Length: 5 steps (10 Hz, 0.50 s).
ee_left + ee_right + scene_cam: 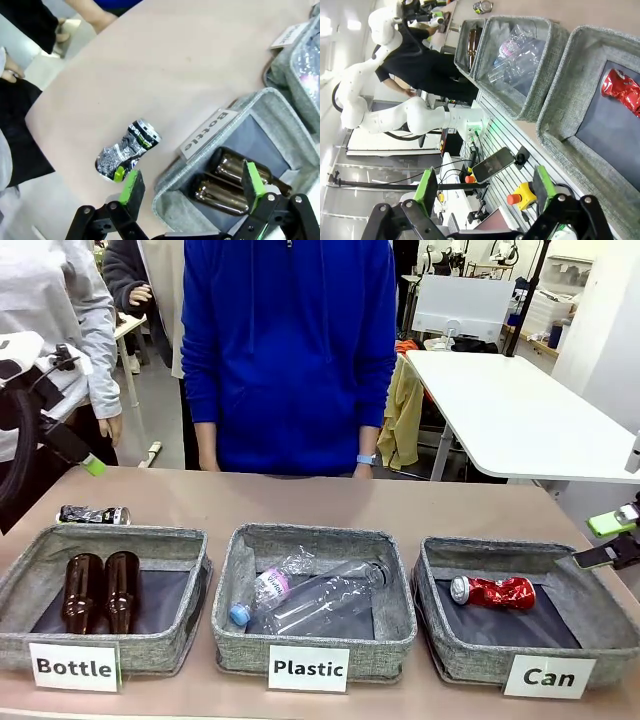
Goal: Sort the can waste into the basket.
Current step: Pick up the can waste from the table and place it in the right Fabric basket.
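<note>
Your left jaws stand wide apart with nothing between them. In the front view they are inside the picture, near its left edge, and you see one dark finger with its green pad (93,466). From the left wrist, the black can (127,150) lies crushed on the desk (150,65) just past the tip of the left-hand pad (131,186). A green fleck sits where can and pad meet, and you cannot tell whether they touch. The other pad (252,180) hangs over the Bottle bin (172,175), above the brown bottles (225,192), so the bin's labelled wall runs between the jaws. In the front view the black can (93,514) lies close behind that bin (150,538).

Your right jaws are also wide and hold nothing, and the front view's right edge clips them. From the right wrist, the Can basket (570,90) lies ahead and to the right of the jaws. The red can (622,90) rests on its dark floor, cut by the picture's edge. In the front view the red can (493,591) lies whole, towards the far side of the basket (440,645).

For room, bare desk (300,500) opens beyond the black can, away from the left jaws. The basket's floor is free on the near side of the red can. The Plastic bin (310,537) stands between the two outer bins.
</note>
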### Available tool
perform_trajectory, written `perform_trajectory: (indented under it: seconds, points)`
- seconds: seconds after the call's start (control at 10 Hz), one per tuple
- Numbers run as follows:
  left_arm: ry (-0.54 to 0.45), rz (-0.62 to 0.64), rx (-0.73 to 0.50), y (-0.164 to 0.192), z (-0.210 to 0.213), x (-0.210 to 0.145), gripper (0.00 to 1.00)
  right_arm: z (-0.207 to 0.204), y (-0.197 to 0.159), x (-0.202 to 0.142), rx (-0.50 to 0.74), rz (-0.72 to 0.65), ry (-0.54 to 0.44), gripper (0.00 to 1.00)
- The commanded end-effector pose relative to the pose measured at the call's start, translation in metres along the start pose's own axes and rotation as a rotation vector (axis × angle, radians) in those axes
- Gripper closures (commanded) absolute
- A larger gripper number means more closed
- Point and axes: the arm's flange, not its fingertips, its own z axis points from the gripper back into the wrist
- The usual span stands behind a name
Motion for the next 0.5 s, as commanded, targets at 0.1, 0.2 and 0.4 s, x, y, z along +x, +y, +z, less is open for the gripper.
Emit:
perform_trajectory:
  seconds: [0.1,0.2,0.4]
  points:
    - [0.011,-0.024,0.025,-0.005,-0.001,-0.002,0.00,0.004,0.000,-0.001,-0.002,0.016,0.012,0.00]
    - [0.003,-0.007,0.003,-0.001,0.000,0.001,0.00,0.004,0.000,-0.001,-0.002,0.016,0.012,0.00]
    - [0.108,-0.258,0.079,0.013,-0.014,0.028,0.00,0.004,0.000,-0.001,-0.002,0.016,0.012,0.00]
